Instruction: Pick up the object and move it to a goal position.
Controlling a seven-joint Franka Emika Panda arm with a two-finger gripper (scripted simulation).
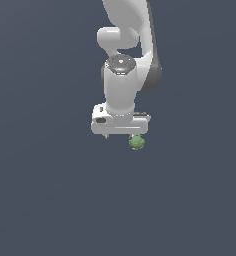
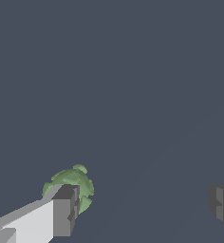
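Observation:
The object (image 1: 136, 143) is a small dull-green lumpy ball, seen just below the white hand, toward the exterior view's right. My gripper (image 1: 121, 136) points down with its fingers spread wide. In the wrist view the object (image 2: 73, 182) sits right at one grey fingertip (image 2: 65, 211), which hides part of it. The other fingertip (image 2: 221, 204) stands far off across a wide bare gap. Nothing is clamped between the fingers. Whether the near finger touches the ball cannot be told.
A plain dark grey-blue surface (image 1: 50, 200) fills both views. The white arm (image 1: 122, 60) rises above the hand toward the top of the exterior view. No other objects, containers or edges show.

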